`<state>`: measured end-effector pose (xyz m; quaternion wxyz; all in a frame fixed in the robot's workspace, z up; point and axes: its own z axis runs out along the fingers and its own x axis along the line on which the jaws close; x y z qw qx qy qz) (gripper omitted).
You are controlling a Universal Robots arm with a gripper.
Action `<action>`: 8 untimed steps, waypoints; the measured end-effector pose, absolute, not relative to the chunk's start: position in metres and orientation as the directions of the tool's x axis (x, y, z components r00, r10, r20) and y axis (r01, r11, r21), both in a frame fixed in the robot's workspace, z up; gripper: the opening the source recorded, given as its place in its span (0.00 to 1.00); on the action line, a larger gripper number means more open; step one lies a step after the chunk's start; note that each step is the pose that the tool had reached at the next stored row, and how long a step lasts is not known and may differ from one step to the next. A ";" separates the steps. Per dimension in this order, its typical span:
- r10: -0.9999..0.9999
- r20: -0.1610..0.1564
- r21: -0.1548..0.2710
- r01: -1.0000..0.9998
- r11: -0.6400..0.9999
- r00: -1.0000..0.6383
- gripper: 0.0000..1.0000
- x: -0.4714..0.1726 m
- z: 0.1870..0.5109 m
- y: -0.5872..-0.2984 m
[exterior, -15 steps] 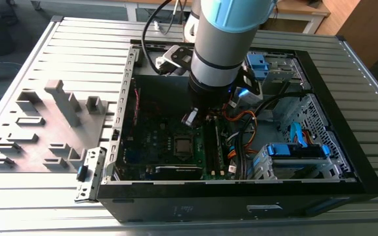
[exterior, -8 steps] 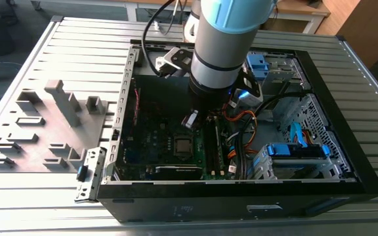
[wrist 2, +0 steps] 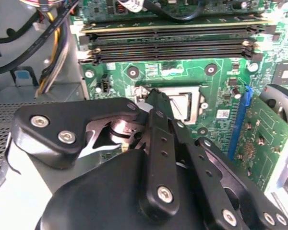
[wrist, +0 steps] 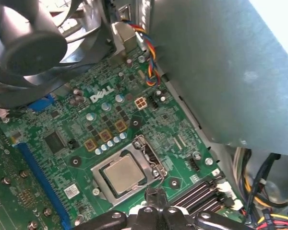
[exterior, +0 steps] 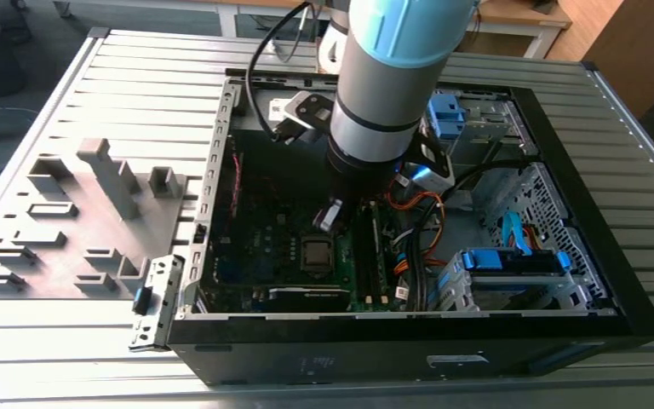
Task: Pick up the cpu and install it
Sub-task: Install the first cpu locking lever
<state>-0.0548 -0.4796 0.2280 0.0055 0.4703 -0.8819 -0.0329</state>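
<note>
The cpu [wrist: 122, 175], a small square chip with a silver-grey top, lies flat in the motherboard socket [wrist: 149, 155], inside its metal frame. In the exterior view the cpu [exterior: 316, 253] sits in the middle of the board, just in front of the arm. My gripper [wrist: 156, 194] hovers low beside the socket's edge on the memory-slot side, fingers together with nothing between them. In the second wrist view the fingertips [wrist 2: 156, 98] partly cover the cpu [wrist 2: 185, 103]. The gripper [exterior: 329, 217] hangs inside the open computer case [exterior: 577, 281].
Memory slots [wrist 2: 173, 40] run right beside the socket. A fan [wrist: 29, 43] and a grey metal box [wrist: 221, 72] rise close by, with cable bundles [exterior: 418, 247] at the exterior view's right. A grey fixture plate [exterior: 77, 221] lies outside the case at the exterior view's left.
</note>
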 end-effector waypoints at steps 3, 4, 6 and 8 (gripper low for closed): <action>-0.836 -0.020 0.063 -0.835 0.546 -0.548 0.11 -0.055 0.225 -0.480; -0.840 -0.019 0.063 -0.839 0.541 -0.543 0.11 -0.055 0.225 -0.480; -0.848 -0.018 0.064 -0.847 0.528 -0.530 0.11 -0.055 0.222 -0.480; -0.857 -0.013 0.067 -0.856 0.513 -0.515 0.11 -0.055 0.221 -0.480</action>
